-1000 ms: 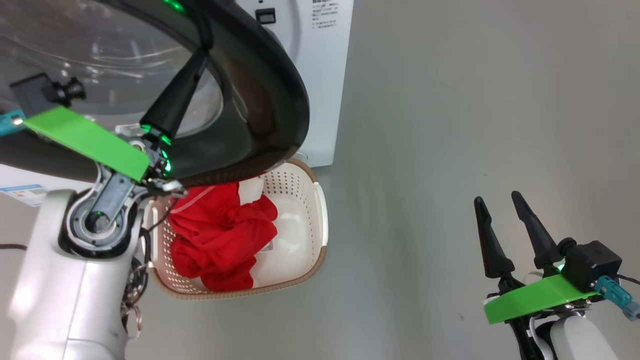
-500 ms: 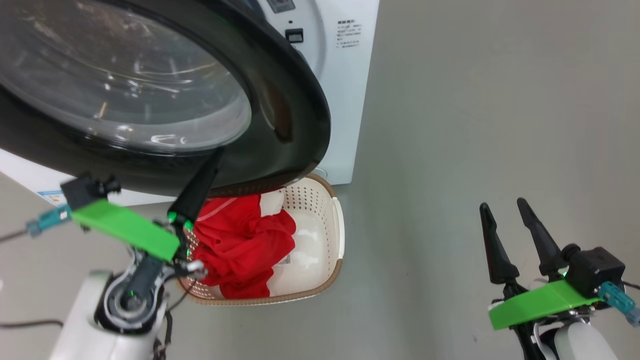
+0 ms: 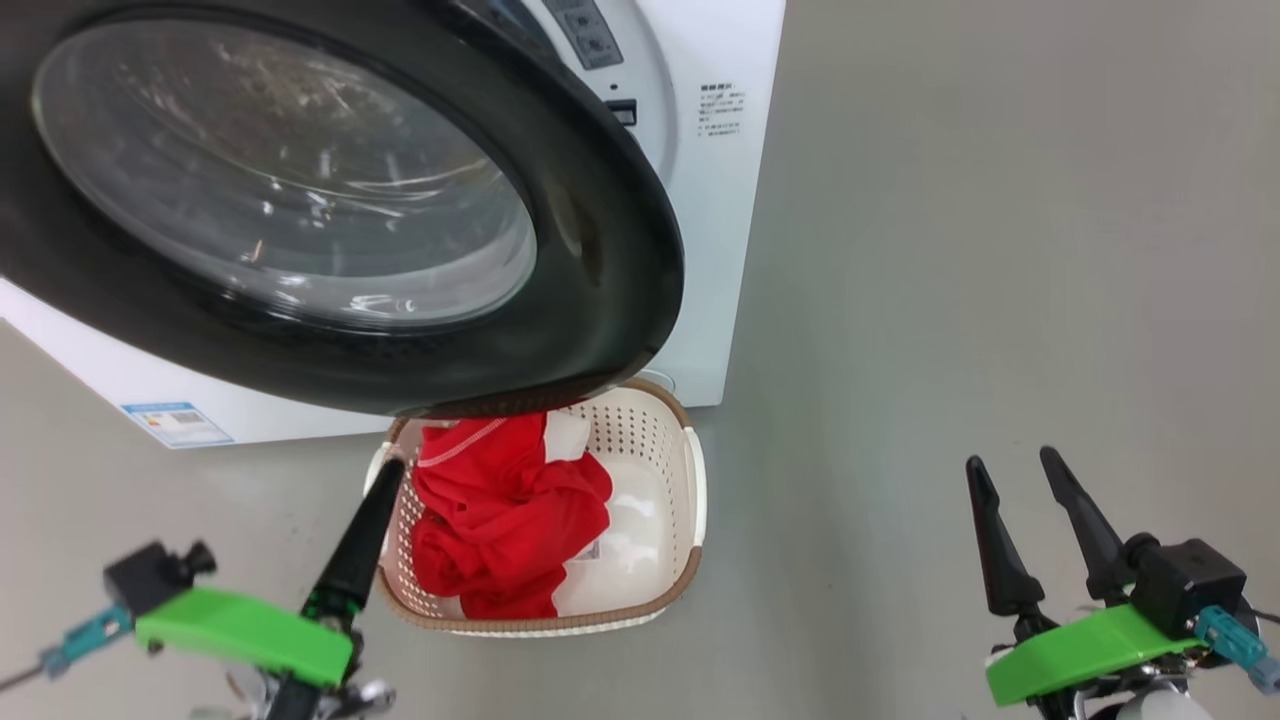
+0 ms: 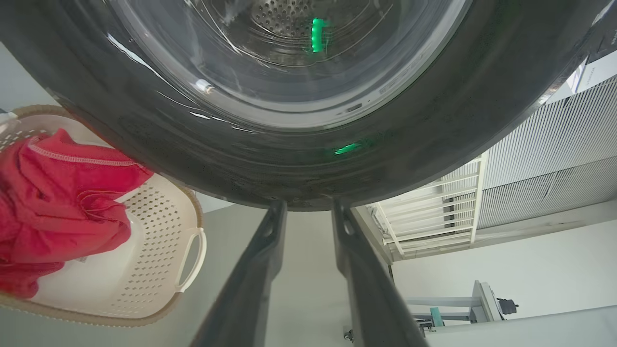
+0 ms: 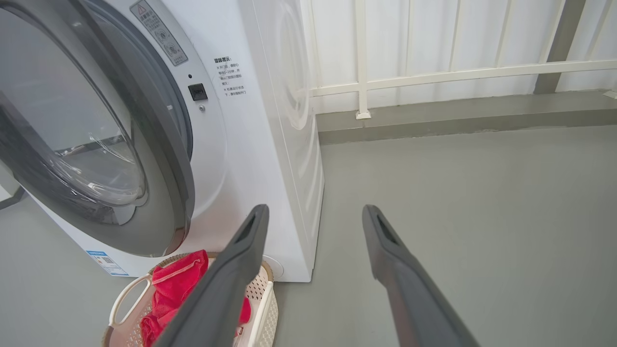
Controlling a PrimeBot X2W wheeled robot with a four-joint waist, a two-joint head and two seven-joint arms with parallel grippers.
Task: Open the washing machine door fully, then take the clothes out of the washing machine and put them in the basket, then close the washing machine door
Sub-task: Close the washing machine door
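The left gripper [image 4: 308, 212] hangs low in the foreground, its two dark fingers narrowly parted and holding nothing. Their tips point up at the lower edge of the washing machine door [image 3: 600, 250], but it is drawing back from the door rather than reaching to pick anything up. Well apart to its right, the right gripper [image 3: 1012, 462] hovers over bare grey floor [image 3: 950, 250], fingers spread wide and empty, apparently parked out of the door's swing. Just beyond the left gripper, the basket [image 3: 668, 590] sits on the floor just beside the foot of the washing machine [image 3: 735, 220], placed so a load need only drop a short way. The clothes [image 3: 505, 505], a crumpled red garment with white patches, lie heaped in the basket's left half, so unloading looks finished. Above, the door, a glossy black rim around a bulging glass window, overhangs the basket's far end and stands ajar at an angle to the machine's front. How near it is to latching is hard to judge from these angles. Behind the machine runs a white railing [image 5: 434, 77].
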